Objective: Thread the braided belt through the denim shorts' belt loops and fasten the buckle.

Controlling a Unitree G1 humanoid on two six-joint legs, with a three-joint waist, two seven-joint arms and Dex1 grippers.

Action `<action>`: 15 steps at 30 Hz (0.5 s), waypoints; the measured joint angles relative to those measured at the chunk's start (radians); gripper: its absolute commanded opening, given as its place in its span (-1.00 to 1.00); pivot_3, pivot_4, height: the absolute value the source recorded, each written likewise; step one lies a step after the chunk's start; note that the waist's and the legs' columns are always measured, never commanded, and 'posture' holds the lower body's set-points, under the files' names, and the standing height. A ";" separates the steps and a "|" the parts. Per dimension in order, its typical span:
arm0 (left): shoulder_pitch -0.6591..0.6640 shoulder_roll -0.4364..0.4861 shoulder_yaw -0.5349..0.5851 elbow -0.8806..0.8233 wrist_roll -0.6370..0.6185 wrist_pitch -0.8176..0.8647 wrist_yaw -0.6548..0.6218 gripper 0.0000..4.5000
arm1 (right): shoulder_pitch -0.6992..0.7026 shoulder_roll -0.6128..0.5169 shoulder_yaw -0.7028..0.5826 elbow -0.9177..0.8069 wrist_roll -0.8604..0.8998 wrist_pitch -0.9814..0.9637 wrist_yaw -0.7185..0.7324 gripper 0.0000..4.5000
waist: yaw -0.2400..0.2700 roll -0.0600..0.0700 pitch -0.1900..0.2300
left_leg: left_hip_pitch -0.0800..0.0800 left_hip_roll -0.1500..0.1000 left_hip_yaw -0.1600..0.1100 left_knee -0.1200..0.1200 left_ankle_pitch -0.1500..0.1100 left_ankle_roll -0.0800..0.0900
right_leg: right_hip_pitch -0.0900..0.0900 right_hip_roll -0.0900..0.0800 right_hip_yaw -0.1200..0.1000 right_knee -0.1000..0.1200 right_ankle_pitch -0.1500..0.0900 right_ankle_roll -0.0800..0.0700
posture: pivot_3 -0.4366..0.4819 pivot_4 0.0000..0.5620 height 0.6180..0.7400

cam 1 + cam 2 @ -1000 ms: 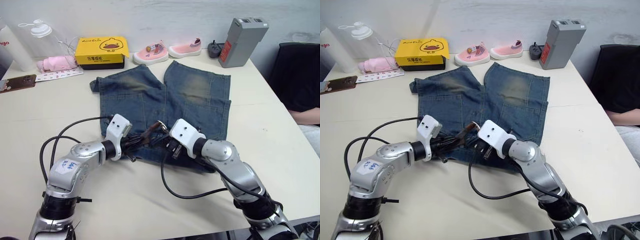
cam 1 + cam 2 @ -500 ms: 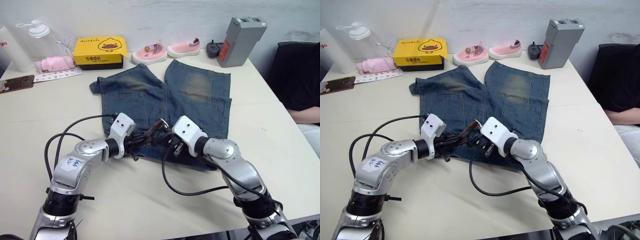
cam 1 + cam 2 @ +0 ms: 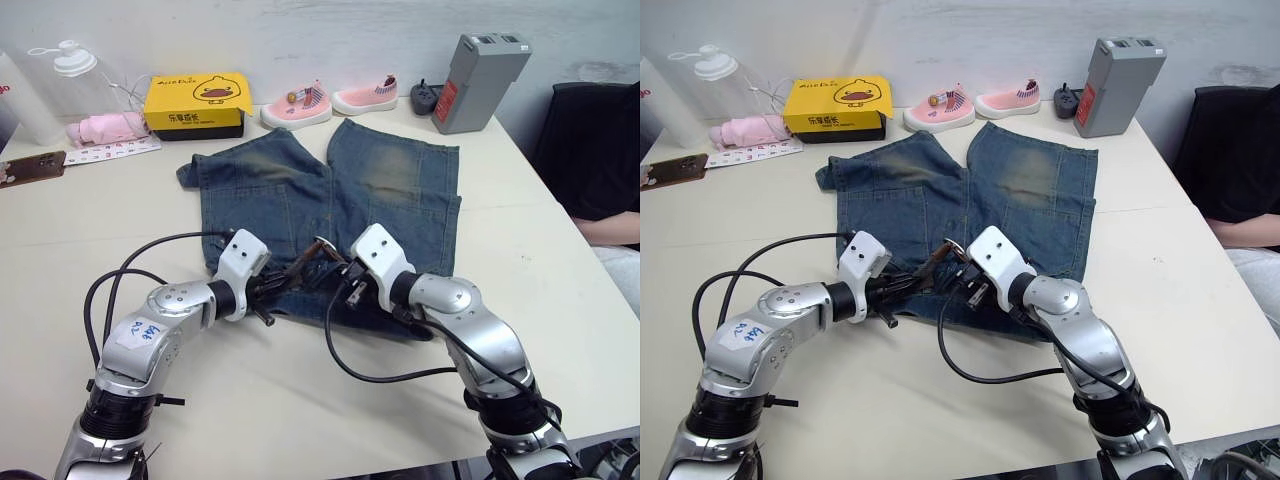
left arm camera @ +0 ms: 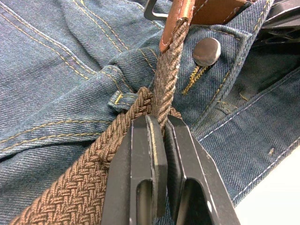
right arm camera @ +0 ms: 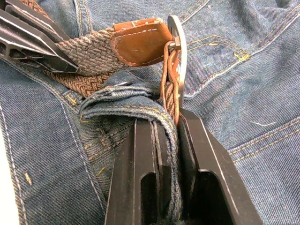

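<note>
You had both arms bent inward, forearms low, so the two hands met nearly tip to tip. Your left hand (image 4: 159, 140) was pinched tight on the braided belt (image 4: 165, 89), its fingers (image 4: 143, 154) pointing toward the right hand. Your right hand (image 5: 164, 136) was clamped on the denim shorts (image 5: 136, 110) waistband fold just beside the buckle (image 5: 178, 42).

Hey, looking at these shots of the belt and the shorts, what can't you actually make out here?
- Buckle prong: right wrist view, the frame shows edge-on, and the tan leather tip covers the rest.
- Belt loops: head views, too small, and both end effectors, left and right, cover the waistband.
- How far the braided belt runs round the denim shorts: the fabric folds hide it.
</note>
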 measured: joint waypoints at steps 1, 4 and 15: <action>0.001 0.001 -0.001 0.000 0.000 0.001 0.002 -1.00 | 0.000 0.000 0.000 0.000 0.004 0.002 -0.003 -0.98 | 0.000 0.000 0.000 | 0.000 0.000 0.000 0.000 0.000 0.000 | 0.000 0.000 0.000 0.000 0.000 0.000 | -0.05 -0.47 0.31; 0.003 0.004 -0.002 0.001 0.001 0.006 0.011 -1.00 | 0.000 -0.001 -0.001 -0.001 0.011 0.011 -0.010 -0.98 | 0.000 0.000 0.000 | 0.000 0.000 0.000 0.000 0.000 0.000 | 0.000 0.000 0.000 0.000 0.000 0.000 | -0.05 -0.47 0.31; -0.002 0.008 -0.004 -0.016 0.001 0.044 0.041 -1.00 | 0.000 -0.005 -0.001 -0.017 0.040 0.018 -0.040 -0.98 | 0.000 0.000 0.000 | 0.002 0.000 -0.001 0.000 0.000 0.000 | 0.000 0.000 0.002 0.000 0.000 0.000 | -0.05 -0.47 0.31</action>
